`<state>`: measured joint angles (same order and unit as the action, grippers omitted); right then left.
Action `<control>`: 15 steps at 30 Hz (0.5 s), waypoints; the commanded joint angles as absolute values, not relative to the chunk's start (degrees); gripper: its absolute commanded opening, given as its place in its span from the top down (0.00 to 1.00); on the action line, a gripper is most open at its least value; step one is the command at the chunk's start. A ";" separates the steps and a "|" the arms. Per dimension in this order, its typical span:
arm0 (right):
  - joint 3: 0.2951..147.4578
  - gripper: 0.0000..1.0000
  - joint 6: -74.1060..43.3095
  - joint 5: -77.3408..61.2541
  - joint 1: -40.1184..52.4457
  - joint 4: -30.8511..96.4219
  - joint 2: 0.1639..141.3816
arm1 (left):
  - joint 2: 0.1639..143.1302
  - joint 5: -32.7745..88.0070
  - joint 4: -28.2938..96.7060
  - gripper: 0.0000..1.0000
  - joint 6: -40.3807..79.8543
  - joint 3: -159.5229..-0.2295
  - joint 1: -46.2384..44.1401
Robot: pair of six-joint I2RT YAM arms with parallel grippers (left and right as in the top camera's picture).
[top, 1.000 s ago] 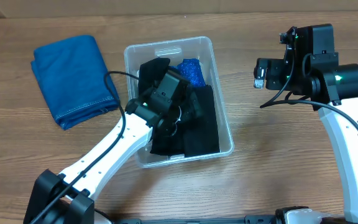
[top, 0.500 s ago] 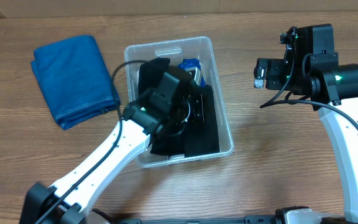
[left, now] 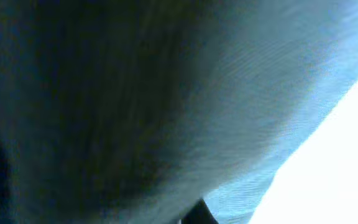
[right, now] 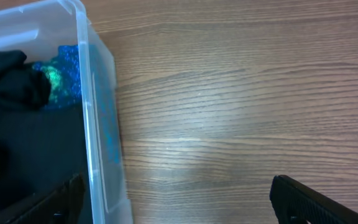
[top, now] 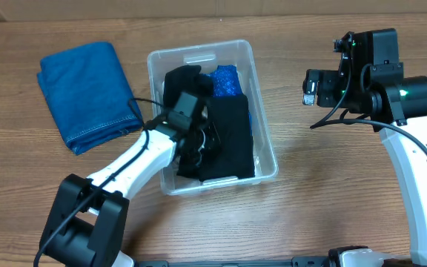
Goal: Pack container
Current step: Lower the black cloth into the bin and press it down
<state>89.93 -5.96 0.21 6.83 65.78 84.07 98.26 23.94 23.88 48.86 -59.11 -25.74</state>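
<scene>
Seemingly mid-pack: pressing black cloth (top: 228, 141) down inside container (top: 199, 50) at table centre with left gripper (top: 196, 139) — open or clamped, impossible to tell. Holding right gripper (top: 311, 85) wide, empty, beside container. Next, probably: withdraw cleanly, then fetch blue cloth (top: 87, 93) left of it.

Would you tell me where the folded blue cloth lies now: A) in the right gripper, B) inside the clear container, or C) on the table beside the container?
C: the folded blue cloth lies on the table, wholly outside the container.
</scene>
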 commanded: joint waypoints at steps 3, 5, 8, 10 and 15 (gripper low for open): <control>90.00 0.00 -5.80 -0.08 6.72 68.60 84.16 | 93.78 30.63 23.94 0.96 32.14 -64.86 -24.01; 89.97 0.05 -5.80 -0.10 6.72 70.08 84.44 | 89.43 28.05 25.54 0.96 30.63 -66.37 -23.81; 89.65 0.44 -6.00 -0.62 6.74 73.21 86.21 | 82.04 20.80 28.99 0.95 28.93 -67.83 -23.05; 87.77 0.54 -5.98 -2.94 6.74 72.99 87.61 | 77.03 13.82 32.16 0.92 28.67 -67.94 -22.15; 78.85 0.67 -5.65 -10.94 7.03 68.71 91.85 | 69.17 -0.43 43.68 0.60 28.73 -67.94 -17.04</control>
